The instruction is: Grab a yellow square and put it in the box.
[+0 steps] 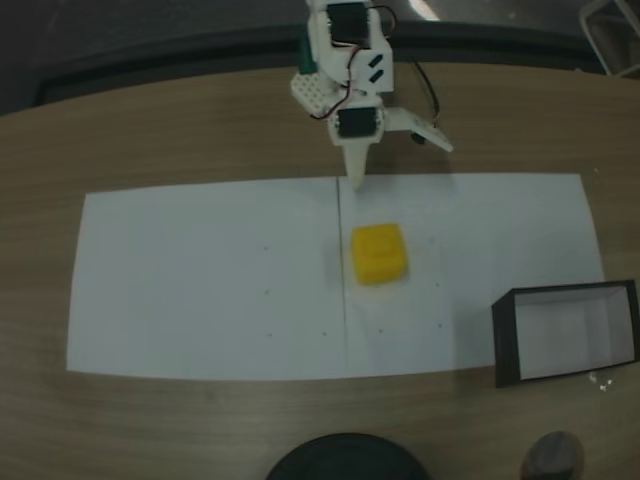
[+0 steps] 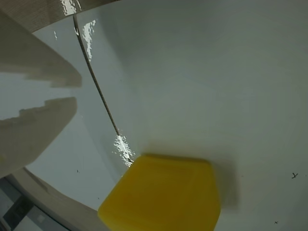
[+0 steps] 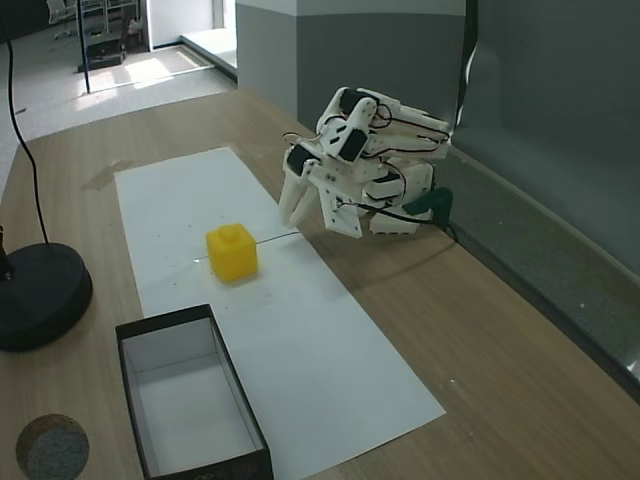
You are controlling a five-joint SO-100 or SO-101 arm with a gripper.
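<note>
The small bright yellow plastic cube (image 1: 379, 253) sits on the white paper sheet (image 1: 200, 290) covering the wooden table (image 1: 150, 130), just right of the sheet's seam in a fixed view. The white two-finger gripper (image 1: 372, 160) hangs near the cube without touching it, jaws spread and holding nothing. The shallow black-walled box (image 3: 190, 405) with its white inside appears empty, well apart from the cube.

White printed arm with black servos

Its claw (image 1: 357, 172) has pale tapered fingers; thin red and black cables run along it.
</note>
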